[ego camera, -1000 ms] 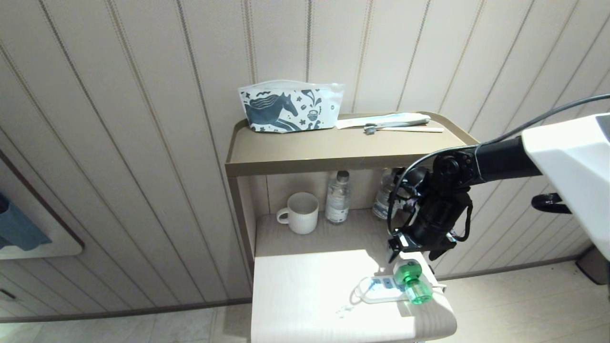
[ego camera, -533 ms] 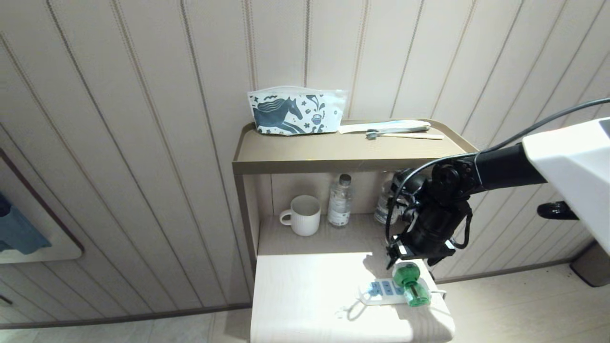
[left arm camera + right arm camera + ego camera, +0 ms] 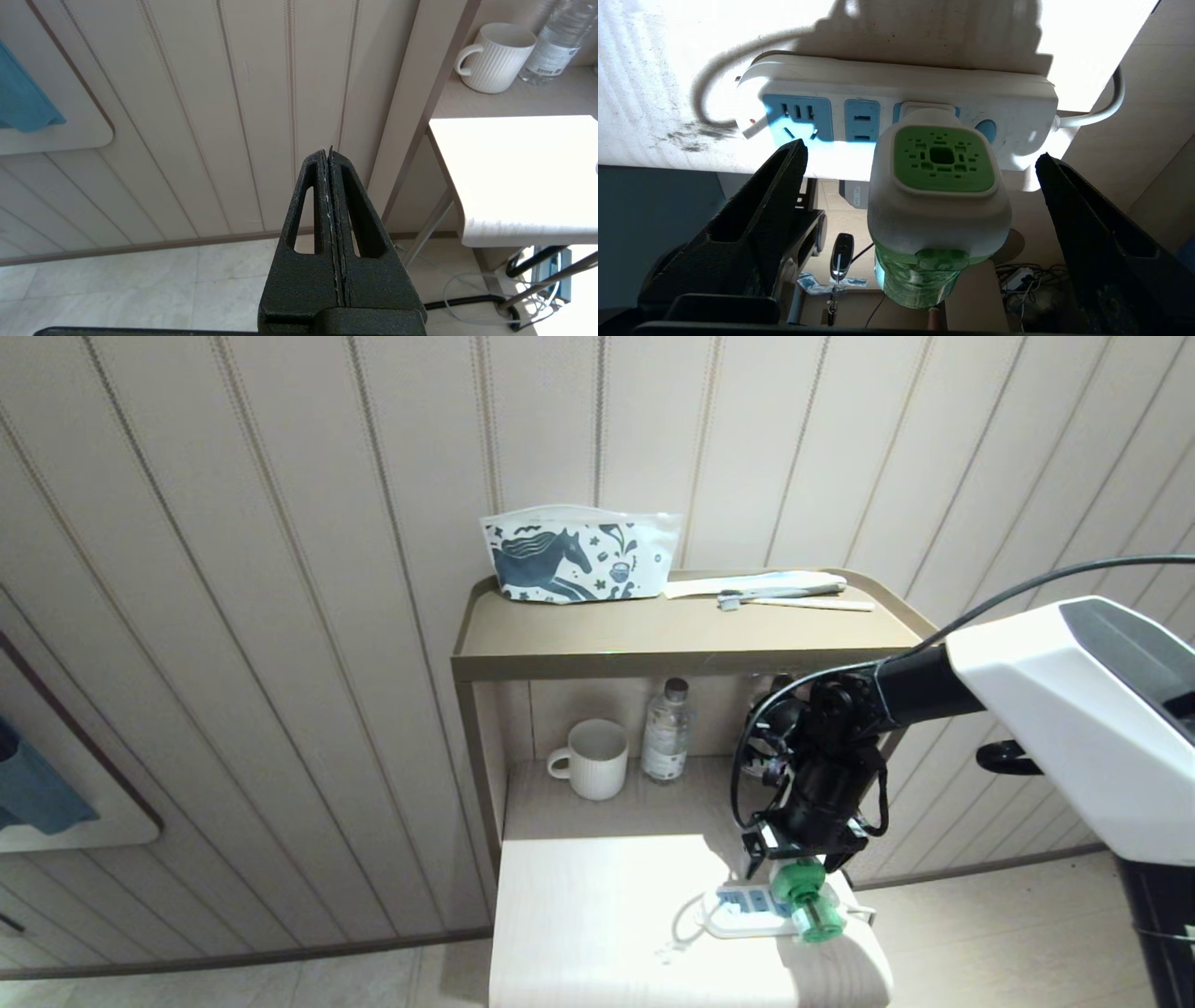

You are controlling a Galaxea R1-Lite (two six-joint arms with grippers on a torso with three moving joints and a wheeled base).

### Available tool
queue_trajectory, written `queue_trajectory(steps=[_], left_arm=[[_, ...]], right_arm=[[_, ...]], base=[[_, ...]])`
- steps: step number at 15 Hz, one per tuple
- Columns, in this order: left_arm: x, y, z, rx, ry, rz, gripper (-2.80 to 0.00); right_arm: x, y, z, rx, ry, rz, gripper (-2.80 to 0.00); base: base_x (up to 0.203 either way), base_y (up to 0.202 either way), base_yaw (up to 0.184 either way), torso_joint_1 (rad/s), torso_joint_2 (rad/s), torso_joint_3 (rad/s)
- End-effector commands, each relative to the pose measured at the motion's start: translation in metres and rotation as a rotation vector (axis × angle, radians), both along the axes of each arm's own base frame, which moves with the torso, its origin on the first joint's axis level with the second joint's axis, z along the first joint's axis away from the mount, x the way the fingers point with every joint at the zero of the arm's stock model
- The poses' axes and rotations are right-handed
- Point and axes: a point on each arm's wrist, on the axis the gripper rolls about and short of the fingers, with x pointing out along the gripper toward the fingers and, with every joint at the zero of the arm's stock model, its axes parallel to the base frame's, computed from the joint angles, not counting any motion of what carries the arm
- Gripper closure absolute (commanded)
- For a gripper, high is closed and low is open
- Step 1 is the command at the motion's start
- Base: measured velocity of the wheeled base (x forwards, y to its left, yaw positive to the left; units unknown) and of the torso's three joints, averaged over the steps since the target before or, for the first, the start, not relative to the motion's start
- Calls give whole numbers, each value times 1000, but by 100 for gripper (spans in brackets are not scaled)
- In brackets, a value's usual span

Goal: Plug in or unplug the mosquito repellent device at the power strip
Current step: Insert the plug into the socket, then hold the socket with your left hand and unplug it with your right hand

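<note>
Right hand (image 3: 795, 857) wide open, pointing down, hanging just above the mosquito repellent device (image 3: 943, 158). One black finger (image 3: 784, 186) on each side of the white body. A gap on both sides, so no touch and nothing held.

Straight ahead of the hand: the green patch on top of the device, facing right up at it. Plugged into the end socket of the power strip (image 3: 1008, 100), next to the round blue button. Two more blue sockets further along, both bare.

Long way of the device: from the green patch down to the green bottle. Bottle end pointing away from the strip, toward the front edge of the counter (image 3: 597, 915). Fingers set across the short way of the body, which looks good for a squeeze.

Power strip lying flat near the front right corner of the counter, thin white cord curling off one end.

Probably an unplug job, since already plugged in. Likely next: a little lower, squeeze the white sides, then pull straight out of the socket, not sideways. Light strip, so maybe lifting along with the pull.

Left hand (image 3: 331, 154) shut tight, holding nothing, off to the left of the counter and well apart from the device. Right hand much nearer.
</note>
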Motion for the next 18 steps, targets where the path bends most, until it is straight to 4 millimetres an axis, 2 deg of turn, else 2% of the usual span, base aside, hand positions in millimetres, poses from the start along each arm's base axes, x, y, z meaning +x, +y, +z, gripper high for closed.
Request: queue_trajectory(steps=[1, 5, 8, 12, 18], left_arm=[[0, 0, 0, 0, 0, 0, 0], [0, 0, 0, 0, 2, 0, 0], [0, 0, 0, 0, 2, 0, 0], [0, 0, 0, 0, 2, 0, 0], [0, 0, 0, 0, 2, 0, 0]], right_arm=[[-3, 1, 4, 0, -1, 2, -280], [-19, 6, 25, 9, -28, 15, -280], [-30, 11, 29, 6, -22, 31, -280], [-45, 7, 37, 8, -16, 12, -280], [-89, -6, 52, 3, 8, 15, -280]], base=[[0, 0, 0, 0, 0, 0], [0, 0, 0, 0, 0, 0], [0, 0, 0, 0, 0, 0], [0, 0, 0, 0, 0, 0], [0, 0, 0, 0, 0, 0]])
